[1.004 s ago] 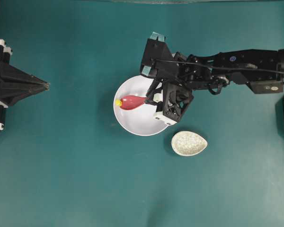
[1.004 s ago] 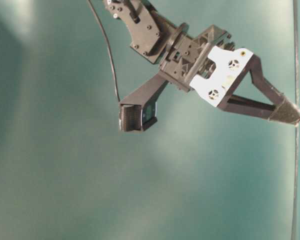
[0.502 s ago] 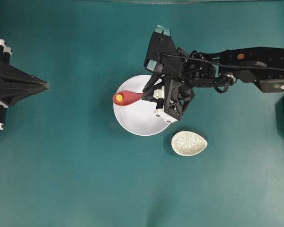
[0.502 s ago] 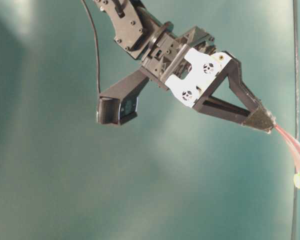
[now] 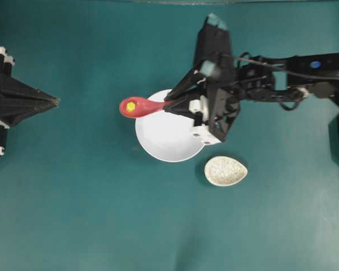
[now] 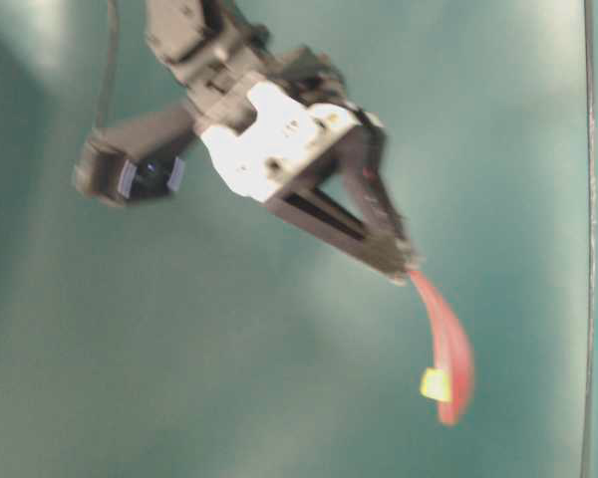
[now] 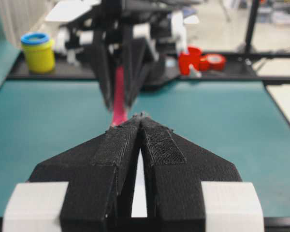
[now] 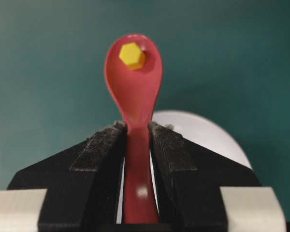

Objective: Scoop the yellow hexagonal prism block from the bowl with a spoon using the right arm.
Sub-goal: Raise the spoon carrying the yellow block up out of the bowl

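Observation:
My right gripper is shut on the handle of the pink-red spoon. The yellow hexagonal block lies in the spoon's scoop near its tip. The spoon is held up above the left rim of the white bowl, with the scoop past the rim over the mat. The bowl looks empty. My left gripper is shut and empty, far to the left, pointing at the spoon.
A speckled egg-shaped spoon rest lies just right of and below the bowl. In the left wrist view a yellow jar and red tape rolls stand beyond the table's far edge.
My right gripper has lifted the spoon up and to the left. The yellow block went from the bowl's left wall into the scoop and now rides clear of the bowl. The left arm has not moved.

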You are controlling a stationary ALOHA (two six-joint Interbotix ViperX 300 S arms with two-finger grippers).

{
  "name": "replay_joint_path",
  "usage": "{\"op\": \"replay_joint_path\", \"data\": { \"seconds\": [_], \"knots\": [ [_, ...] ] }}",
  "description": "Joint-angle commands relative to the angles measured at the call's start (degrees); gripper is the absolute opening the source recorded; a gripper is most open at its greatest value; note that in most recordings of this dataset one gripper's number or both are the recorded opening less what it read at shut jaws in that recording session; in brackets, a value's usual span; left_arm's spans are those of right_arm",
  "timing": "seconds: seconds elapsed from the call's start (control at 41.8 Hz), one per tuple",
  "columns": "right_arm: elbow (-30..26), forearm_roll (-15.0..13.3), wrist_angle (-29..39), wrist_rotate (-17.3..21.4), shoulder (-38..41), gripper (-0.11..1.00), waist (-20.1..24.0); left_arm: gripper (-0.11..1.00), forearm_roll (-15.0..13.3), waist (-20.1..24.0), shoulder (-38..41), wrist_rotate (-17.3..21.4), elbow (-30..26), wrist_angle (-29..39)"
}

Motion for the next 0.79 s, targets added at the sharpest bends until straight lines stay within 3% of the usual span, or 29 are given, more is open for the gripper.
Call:
{"op": "replay_joint_path", "data": {
  "seconds": [0.0,0.335,0.765],
  "knots": [
    [0.97,-0.18,-1.85,0.00,-4.04,0.24,0.26,0.00,0.18,0.00,0.53,0.09,-1.23,-0.26],
    [10.28,0.00,-7.12,0.79,-15.03,0.24,0.70,0.00,0.18,0.00,0.53,0.09,-1.23,-0.26],
    [13.10,0.09,-7.38,1.41,-17.93,0.24,0.70,0.00,0.18,0.09,0.44,-0.09,-1.32,-0.35]
  ]
}}
